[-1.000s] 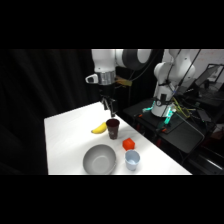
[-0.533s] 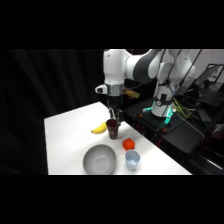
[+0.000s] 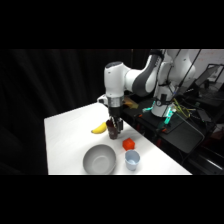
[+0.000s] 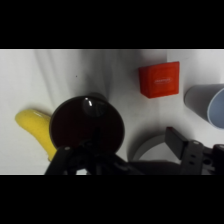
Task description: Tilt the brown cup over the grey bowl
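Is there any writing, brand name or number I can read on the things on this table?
None can be read.
Red block: a faint pale mark on its top face, too blurred to read.
Brown cup: seen from above in the wrist view and half hidden in the side view; no lettering shows.
Grey bowl, banana, pale cup: no markings visible.

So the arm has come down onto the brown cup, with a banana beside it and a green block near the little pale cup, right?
Not quite: the block is red-orange, not green, as the wrist view shows plainly. The rest holds: the arm is down at the brown cup, the banana lies beside it, and the block sits near the little pale cup.
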Controlling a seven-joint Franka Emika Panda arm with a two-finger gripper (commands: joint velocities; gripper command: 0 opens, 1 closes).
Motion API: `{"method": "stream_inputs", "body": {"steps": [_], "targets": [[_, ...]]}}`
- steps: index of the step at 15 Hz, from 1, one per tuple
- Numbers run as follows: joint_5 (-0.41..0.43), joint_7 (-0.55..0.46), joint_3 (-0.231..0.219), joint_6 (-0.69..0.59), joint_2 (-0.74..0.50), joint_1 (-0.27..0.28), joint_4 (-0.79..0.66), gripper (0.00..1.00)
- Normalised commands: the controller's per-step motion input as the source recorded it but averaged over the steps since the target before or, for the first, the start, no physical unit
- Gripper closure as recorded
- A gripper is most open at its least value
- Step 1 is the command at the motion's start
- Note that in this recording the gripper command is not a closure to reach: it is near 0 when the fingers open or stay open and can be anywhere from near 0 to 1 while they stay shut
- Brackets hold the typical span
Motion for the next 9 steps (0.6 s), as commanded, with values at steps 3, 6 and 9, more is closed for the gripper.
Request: {"method": "stream_inputs", "body": {"steps": [3, 6, 9], "targets": [[-0.037, 0.07, -0.055, 0.07, 0.11, 0.060, 0.11, 1.00], [-0.065, 0.08, -0.074, -0.03, -0.01, 0.066, 0.12, 1.00], [-0.056, 0.06, -0.088, -0.11, -0.05, 0.039, 0.11, 0.91]]}}
